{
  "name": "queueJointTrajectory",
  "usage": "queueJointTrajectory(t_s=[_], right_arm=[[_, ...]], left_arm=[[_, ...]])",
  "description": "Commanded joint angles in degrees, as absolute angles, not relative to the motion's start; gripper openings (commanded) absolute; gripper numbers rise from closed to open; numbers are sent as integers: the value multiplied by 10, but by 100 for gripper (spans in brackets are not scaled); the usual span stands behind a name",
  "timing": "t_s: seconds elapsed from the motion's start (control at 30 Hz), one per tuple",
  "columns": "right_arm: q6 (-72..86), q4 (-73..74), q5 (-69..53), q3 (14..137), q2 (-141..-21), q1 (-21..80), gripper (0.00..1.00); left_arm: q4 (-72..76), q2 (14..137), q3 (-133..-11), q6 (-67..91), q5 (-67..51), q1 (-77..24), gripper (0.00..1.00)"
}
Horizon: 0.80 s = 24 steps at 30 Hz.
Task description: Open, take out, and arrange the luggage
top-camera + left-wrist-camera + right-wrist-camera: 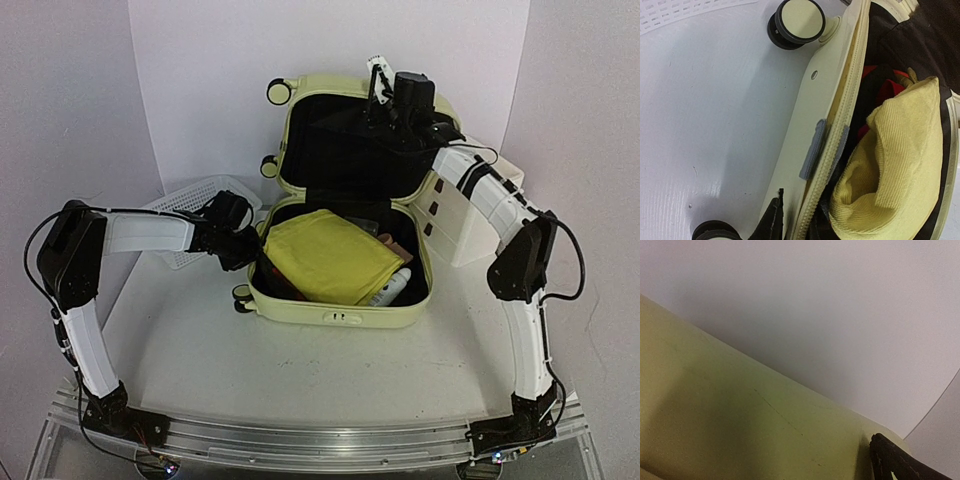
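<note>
Already open: pale yellow-green luggage (300,312), black-lined.

Left arm (145,232): elbow out, forearm low, left gripper (248,252) closed. Right arm (500,205): stretched far, right gripper (388,90) jaws spread

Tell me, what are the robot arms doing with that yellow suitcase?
The suitcase lies open on the table, its lid standing up. The right pincer is up at the lid's top edge, and the left pincer is at the bottom half's left side. A yellow cloth and other things lie packed inside.
</note>
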<state>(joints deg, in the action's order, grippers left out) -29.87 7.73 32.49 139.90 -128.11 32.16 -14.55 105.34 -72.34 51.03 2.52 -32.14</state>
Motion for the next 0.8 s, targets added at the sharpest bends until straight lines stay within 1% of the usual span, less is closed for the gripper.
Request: queueJointTrajectory(t_s=[0.0, 0.1, 0.2, 0.3, 0.57, 0.67, 0.7, 0.77], right_arm=[[-226, 143, 283, 1387, -1251, 314, 98], [-200, 116, 232, 1350, -1219, 316, 98], [-185, 116, 165, 1346, -1193, 317, 98], [-180, 118, 150, 1360, -1177, 318, 98], [-263, 116, 253, 1370, -1184, 318, 98], [-289, 102, 324, 1399, -1212, 318, 98], [-296, 91, 331, 1405, -1218, 318, 98], [-301, 66, 303, 1391, -1211, 318, 98]], left_arm=[[-132, 1076, -742, 537, 134, -279, 21], [-132, 1072, -745, 519, 135, -279, 30], [-135, 1070, -750, 500, 139, -282, 39], [-140, 1067, -756, 485, 150, -289, 50], [-143, 1038, -764, 431, 178, -304, 64], [-144, 1023, -769, 392, 162, -304, 69], [-144, 1019, -771, 377, 154, -304, 71], [-143, 1010, -777, 344, 132, -304, 75]])
